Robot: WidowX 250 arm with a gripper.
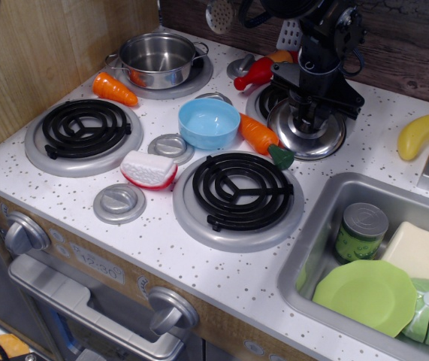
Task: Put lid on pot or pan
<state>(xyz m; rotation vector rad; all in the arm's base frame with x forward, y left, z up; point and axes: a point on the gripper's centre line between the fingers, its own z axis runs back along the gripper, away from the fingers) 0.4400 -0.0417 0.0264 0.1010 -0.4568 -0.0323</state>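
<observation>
The shiny domed steel lid lies on the back right burner. My black gripper comes down at a slant onto its middle. The fingers are drawn in around the small knob, which they hide, and the lid rests on the burner. The small steel pot with two loop handles stands open and empty on the back left burner, well to the left of the gripper.
A light blue bowl and a carrot lie between lid and pot. A red pepper lies behind, and flat grey discs lie on the counter. A banana and a sink with dishes are on the right.
</observation>
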